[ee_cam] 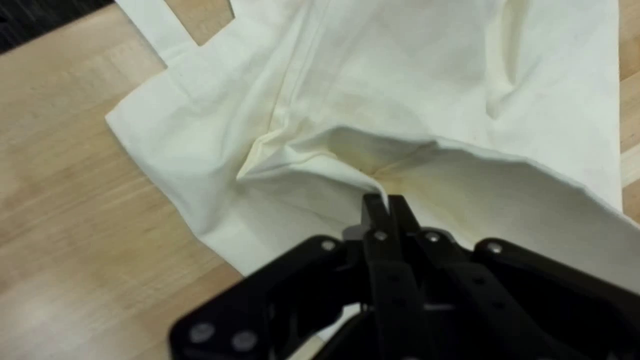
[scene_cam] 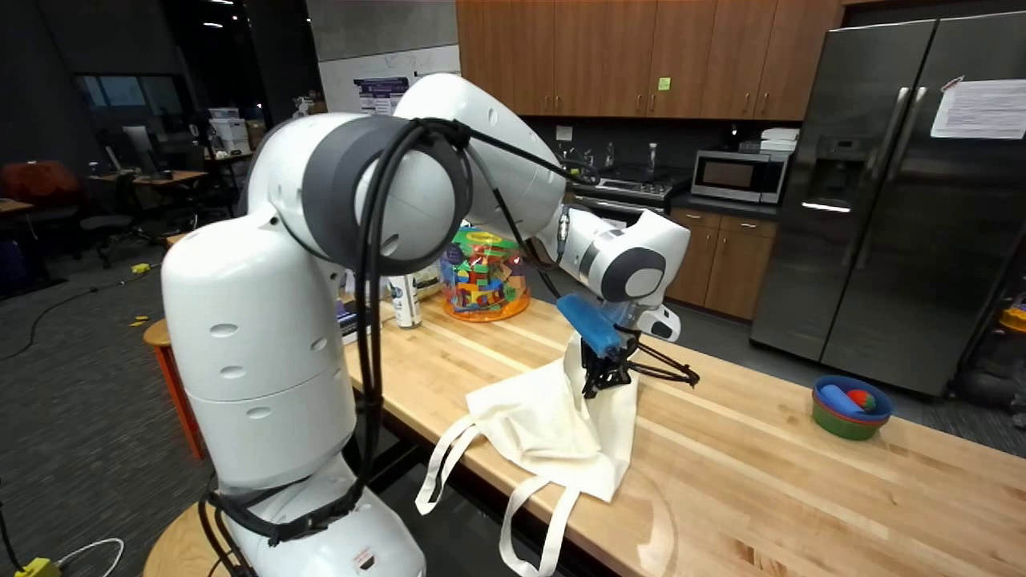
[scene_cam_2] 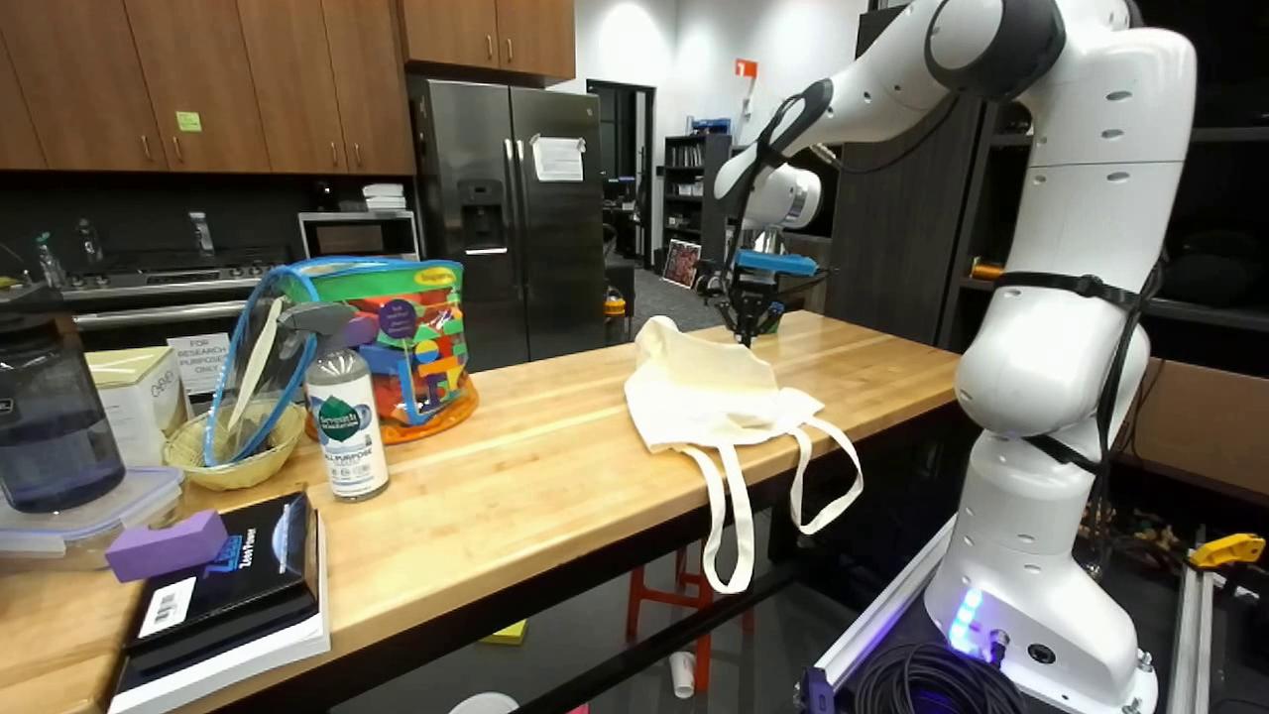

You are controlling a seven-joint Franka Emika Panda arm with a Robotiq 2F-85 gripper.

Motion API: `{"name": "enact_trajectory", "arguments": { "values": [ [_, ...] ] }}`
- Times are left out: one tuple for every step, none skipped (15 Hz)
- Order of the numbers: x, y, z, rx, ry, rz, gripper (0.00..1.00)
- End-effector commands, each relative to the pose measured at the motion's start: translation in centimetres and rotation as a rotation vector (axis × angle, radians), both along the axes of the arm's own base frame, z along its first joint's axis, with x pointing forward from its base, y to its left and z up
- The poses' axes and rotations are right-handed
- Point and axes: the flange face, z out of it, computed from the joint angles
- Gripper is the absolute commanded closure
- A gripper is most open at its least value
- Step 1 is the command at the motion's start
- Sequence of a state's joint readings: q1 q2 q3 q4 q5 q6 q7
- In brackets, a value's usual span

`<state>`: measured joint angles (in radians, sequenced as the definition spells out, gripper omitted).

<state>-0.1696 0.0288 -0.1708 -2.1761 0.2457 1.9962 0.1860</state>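
The hand [ee_cam: 384, 201] gripped a fold of the cream bag [scene_cam: 553, 425], which lay mostly left and near of it on the bench [scene_cam: 745, 461] in both exterior views, straps [scene_cam_2: 739, 506] hanging over the near edge; its long axis was unclear

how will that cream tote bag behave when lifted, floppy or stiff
Probably floppy: the cream tote bag creases loosely where the fingers pinch it. It looks light, being thin cloth lying rather flat. Its straps will likely swing, since they hang limp.
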Motion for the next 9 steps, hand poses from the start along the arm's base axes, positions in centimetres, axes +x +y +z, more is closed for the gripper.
{"name": "enact_trajectory", "arguments": {
  "values": [
    [-4.2, -2.0, 0.9, 0.013, -0.038, -0.096, 0.99],
    [-5.1, -2.6, 0.9, 0.014, -0.040, -0.114, 0.99],
    [-5.8, -3.0, 0.8, 0.014, -0.042, -0.131, 0.99],
    [-6.3, -3.4, 0.8, 0.015, -0.044, -0.143, 0.99],
    [-6.6, -3.5, 0.8, 0.015, -0.043, -0.152, 0.99],
    [-6.8, -3.6, 0.8, 0.017, -0.046, -0.155, 0.99],
    [-6.6, -3.5, 0.8, 0.018, -0.048, -0.151, 0.99],
    [-6.3, -3.1, 0.9, 0.018, -0.048, -0.144, 0.99],
    [-5.8, -2.7, 0.9, 0.018, -0.049, -0.134, 0.99]
  ]
}}
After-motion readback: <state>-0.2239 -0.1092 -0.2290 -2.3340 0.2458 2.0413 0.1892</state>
